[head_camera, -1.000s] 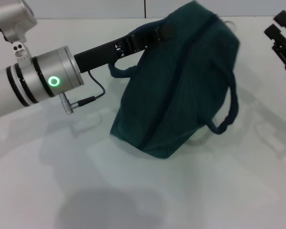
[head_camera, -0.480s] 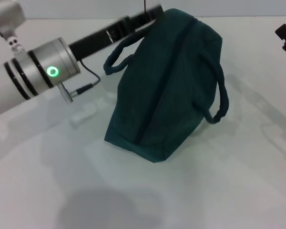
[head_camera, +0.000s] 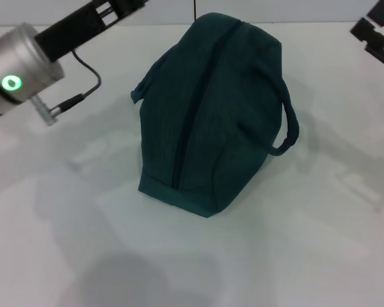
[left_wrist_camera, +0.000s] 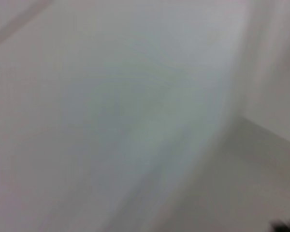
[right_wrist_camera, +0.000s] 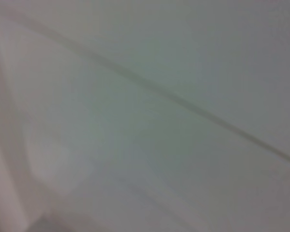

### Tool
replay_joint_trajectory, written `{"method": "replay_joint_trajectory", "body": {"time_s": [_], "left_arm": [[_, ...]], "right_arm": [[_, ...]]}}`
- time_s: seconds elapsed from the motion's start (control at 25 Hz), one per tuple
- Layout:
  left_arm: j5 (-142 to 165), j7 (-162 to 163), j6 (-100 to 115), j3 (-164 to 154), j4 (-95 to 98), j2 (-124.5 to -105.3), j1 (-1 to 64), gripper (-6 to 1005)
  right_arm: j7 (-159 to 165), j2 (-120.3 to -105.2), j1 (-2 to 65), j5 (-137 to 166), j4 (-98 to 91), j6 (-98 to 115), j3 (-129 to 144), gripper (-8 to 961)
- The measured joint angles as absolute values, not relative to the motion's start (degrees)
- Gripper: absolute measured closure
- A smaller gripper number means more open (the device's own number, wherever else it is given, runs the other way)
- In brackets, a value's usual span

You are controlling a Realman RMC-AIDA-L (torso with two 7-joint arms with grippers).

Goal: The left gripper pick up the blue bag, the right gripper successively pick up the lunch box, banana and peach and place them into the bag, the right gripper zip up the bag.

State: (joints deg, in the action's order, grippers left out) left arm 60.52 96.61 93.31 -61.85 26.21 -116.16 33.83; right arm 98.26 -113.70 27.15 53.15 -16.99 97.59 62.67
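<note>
Head view shows the blue bag (head_camera: 211,109) zipped, standing alone mid-bench. Left gripper (head_camera: 125,6) at the far-left corner and right gripper (head_camera: 379,35) at the far-right edge hold nothing, both opening. The task looks still in progress.

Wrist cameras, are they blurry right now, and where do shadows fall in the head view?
Left wrist view: smeared pale surfaces, nothing sharp. Right wrist view: blurred grey-white with one soft diagonal line. Head view: the blue bag is sharp on the white table, and a soft dark shadow lies on the table near the bottom edge.
</note>
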Motion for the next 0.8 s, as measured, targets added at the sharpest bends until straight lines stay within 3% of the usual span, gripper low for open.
{"method": "replay_joint_trajectory", "body": {"time_s": [0.16,0.36,0.8], "left_arm": [[68.3,95.8,101.8,-62.0,32.9,-114.85,31.8,293],[76.9,95.0,105.3,-61.7,42.3,-114.6,26.6,107],[87.7,80.9,108.6,-61.7,41.1,-114.82,21.4,106]], "right_arm": [[88.0,-113.32,27.7,59.5,-20.8,103.0,62.7,165],[76.2,-113.3,27.3,72.8,-28.6,105.8,62.7,115],[57.4,-115.77,27.4,87.7,-29.3,102.8,65.5,86]]}}
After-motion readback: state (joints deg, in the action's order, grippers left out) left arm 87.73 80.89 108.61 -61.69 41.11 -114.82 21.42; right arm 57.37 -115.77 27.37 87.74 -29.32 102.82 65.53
